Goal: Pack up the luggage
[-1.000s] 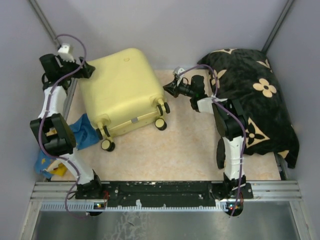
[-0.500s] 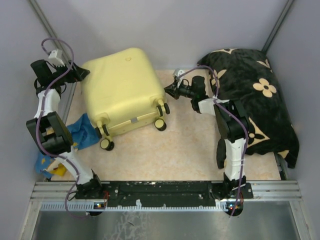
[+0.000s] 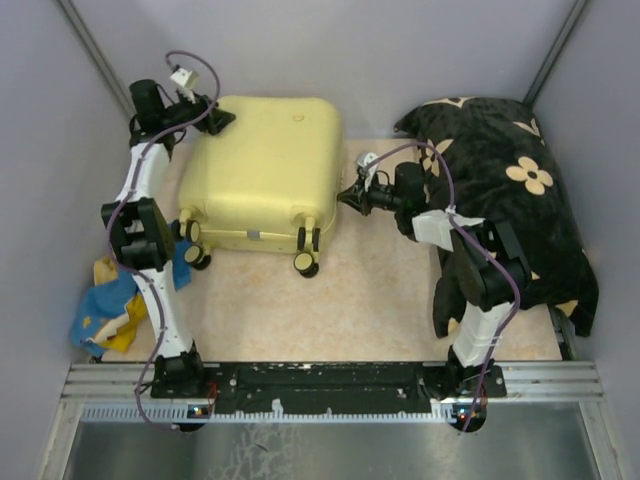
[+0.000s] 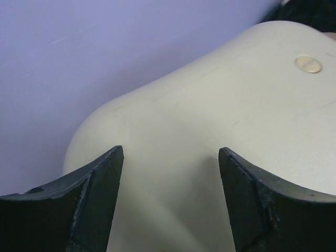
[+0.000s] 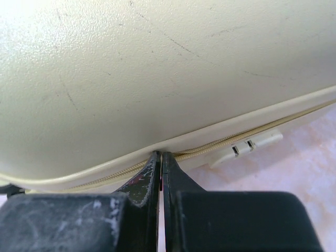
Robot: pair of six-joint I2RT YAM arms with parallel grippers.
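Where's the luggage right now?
Top view: luggage lies closed, back left, left fingers at its far-left corner, right fingers at its right edge.

Twin robot arms, the left arm (image 3: 143, 180) and the right arm (image 3: 436, 226), wear white shells with black joints and trail looping purple cables (image 3: 186, 54). Their matte black jaws look scuffed.

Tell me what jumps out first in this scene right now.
The large pale yellow hard-shell suitcase lies closed at the far left. The open left gripper is at its far-left corner, and the shut right gripper is at the zipper seam on its right side. A big black cloth with beige flower motifs is heaped at the right.
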